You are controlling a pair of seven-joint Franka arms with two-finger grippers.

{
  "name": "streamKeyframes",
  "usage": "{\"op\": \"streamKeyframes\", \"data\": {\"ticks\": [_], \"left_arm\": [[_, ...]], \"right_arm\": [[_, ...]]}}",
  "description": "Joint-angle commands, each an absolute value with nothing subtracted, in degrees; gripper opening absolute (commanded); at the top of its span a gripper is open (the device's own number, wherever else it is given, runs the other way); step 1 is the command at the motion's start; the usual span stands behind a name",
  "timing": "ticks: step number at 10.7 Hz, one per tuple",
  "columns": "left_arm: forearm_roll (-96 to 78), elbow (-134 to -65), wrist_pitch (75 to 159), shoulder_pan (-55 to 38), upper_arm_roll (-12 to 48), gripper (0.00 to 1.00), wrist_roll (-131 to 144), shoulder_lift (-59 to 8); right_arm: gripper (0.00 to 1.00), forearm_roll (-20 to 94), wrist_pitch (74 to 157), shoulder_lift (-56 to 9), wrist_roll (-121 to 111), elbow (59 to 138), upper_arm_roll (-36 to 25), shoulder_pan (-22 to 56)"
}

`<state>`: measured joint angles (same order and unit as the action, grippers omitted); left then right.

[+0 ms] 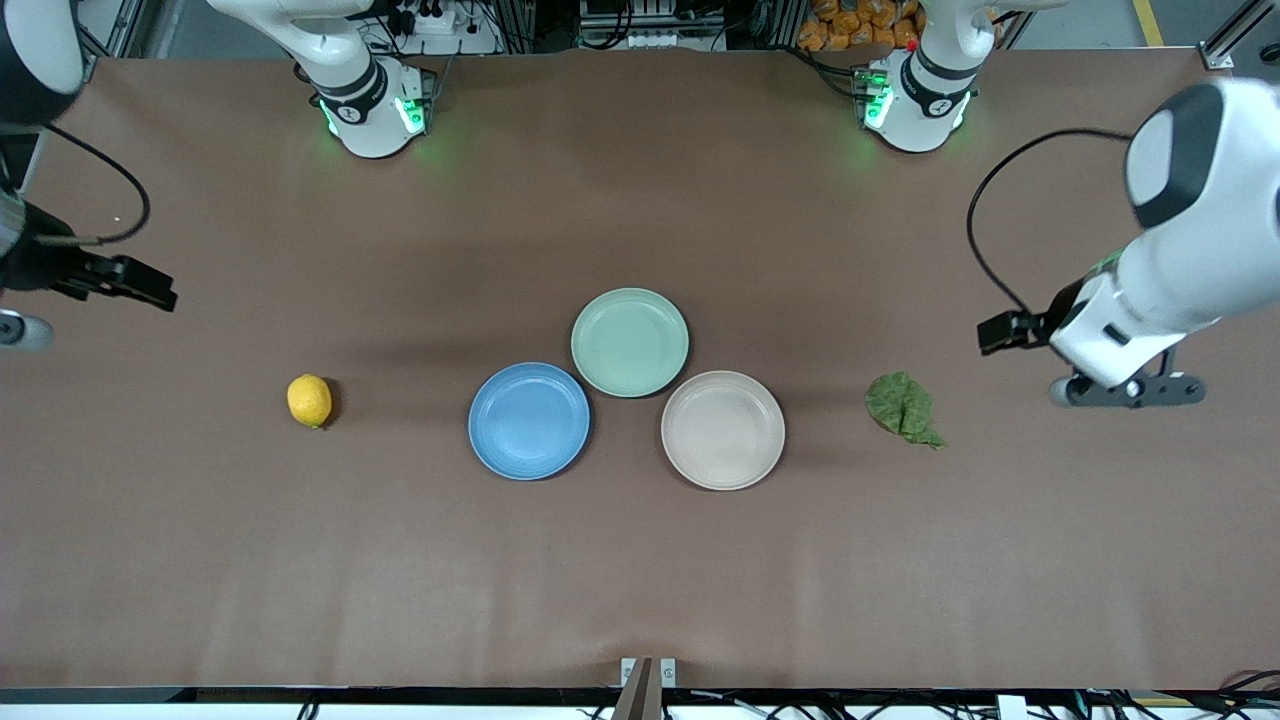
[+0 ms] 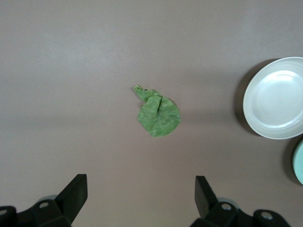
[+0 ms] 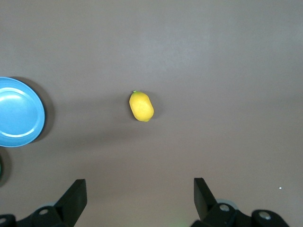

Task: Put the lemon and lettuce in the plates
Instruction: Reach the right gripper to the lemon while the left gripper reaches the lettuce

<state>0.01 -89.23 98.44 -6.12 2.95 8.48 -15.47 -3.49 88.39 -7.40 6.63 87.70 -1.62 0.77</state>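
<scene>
The yellow lemon (image 1: 309, 400) lies on the brown table toward the right arm's end. The dark green lettuce (image 1: 903, 407) lies toward the left arm's end. The blue plate (image 1: 528, 420) and the beige-white plate (image 1: 722, 430) sit empty side by side in the middle. My left gripper (image 1: 1128, 390) hangs open and empty above the table beside the lettuce, which shows in its wrist view (image 2: 158, 113) with the beige-white plate (image 2: 277, 97). My right gripper (image 3: 139, 189) is open and empty, up over the table's end, with the lemon (image 3: 141, 106) and blue plate (image 3: 16, 112) in view.
A pale mint-green plate (image 1: 630, 342) sits empty, farther from the front camera than the other two plates and touching them. The two arm bases (image 1: 375, 105) (image 1: 915, 100) stand at the table's edge farthest from the front camera.
</scene>
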Motion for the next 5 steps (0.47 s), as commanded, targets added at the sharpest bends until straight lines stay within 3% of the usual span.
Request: {"op": "streamKeyframes", "data": {"ticks": [1,5], "left_arm": [[-0.2,-88.9,102.8,-6.4,2.9,1.0,7.9,-20.3],[-0.5,-93.2,112.3,-6.4,2.9,1.0,8.2,-25.6]], "right_arm": [[1.0,-3.4,87.8,-9.8,7.2,86.7,-1.6,0.4],[1.0,-3.3,86.7,-13.9,6.9,86.7,-1.5,-0.1]]}}
